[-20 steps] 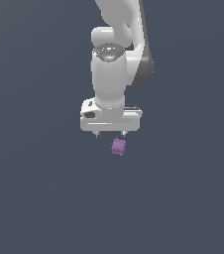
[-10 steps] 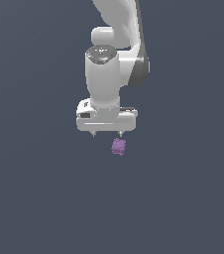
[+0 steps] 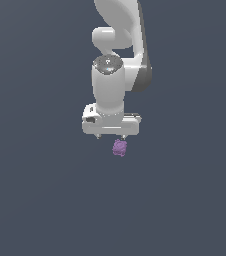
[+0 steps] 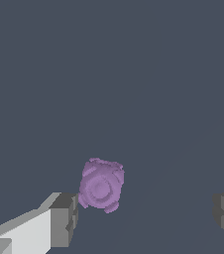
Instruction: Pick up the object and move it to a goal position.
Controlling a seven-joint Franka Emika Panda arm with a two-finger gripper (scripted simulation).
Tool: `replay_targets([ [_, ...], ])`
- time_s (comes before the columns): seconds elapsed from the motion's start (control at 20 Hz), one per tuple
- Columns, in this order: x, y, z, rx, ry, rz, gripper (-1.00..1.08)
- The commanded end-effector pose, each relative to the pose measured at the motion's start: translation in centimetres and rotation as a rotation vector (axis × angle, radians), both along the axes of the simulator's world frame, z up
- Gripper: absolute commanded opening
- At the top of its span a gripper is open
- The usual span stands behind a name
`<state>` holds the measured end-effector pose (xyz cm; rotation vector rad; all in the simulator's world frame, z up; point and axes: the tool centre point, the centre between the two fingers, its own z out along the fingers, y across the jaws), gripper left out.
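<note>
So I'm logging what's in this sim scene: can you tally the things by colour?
Purple: 1, the lumpy object
White: 1, the gripper with its arm, jaws spread apart
Total: 2

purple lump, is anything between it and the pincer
Nothing visible. The purple lump lies on the bare grey surface, close beside one fingertip of the open pincer; the gap between the fingers holds nothing else.
</note>
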<state>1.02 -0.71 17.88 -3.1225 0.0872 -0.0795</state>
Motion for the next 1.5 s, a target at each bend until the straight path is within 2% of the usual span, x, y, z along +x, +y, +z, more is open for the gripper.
replay_targets([
  [0.0, -0.4, 0.6, -1.2, 0.000, 0.007, -0.026, 1.00],
  [0.7, -3.2, 3.8, -8.2, -0.008, 0.049, -0.192, 1.00],
  [1.2, -3.5, 4.1, -9.2, -0.010, 0.053, -0.206, 1.00],
  [1.45, -3.6, 4.1, -11.0, -0.010, 0.053, -0.207, 1.00],
])
